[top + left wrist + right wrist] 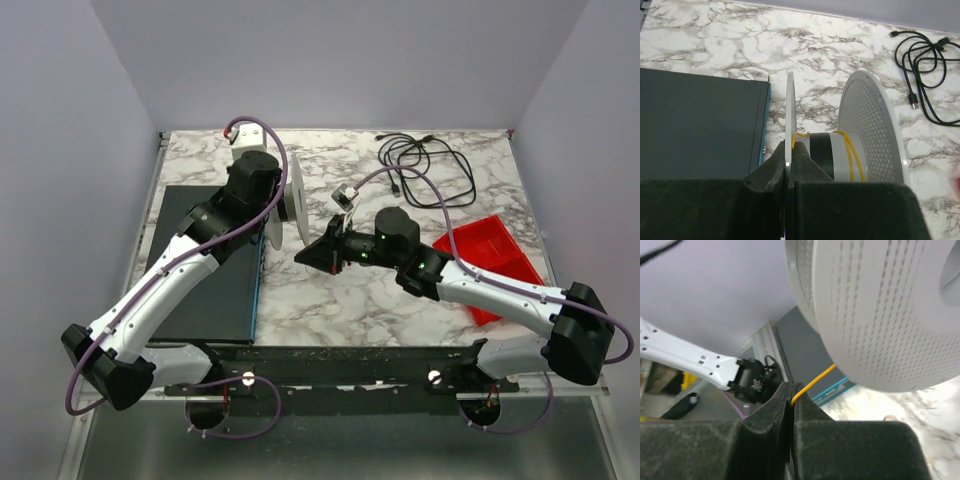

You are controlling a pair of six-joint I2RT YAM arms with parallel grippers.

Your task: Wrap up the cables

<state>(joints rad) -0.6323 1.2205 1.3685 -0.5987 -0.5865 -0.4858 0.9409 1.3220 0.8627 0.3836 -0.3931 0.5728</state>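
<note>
The black cables (425, 165) lie in a loose tangle at the back right of the table, also seen in the left wrist view as cables (925, 55). A white spool (287, 205) is held up over the table. My left gripper (788, 150) is shut on its thin near flange (790, 100). The perforated far flange (872, 125) stands to the right. A thin yellow cord (852, 155) runs round the grey hub (832, 155). My right gripper (791, 390) is shut on that yellow cord (815, 380), just right of the spool and below its flange (880, 315).
A dark flat box (205, 270) lies at the left, its edge close to the spool. A red tray (490, 260) sits at the right, beside the right arm. A small camera sits on the right gripper (312, 256).
</note>
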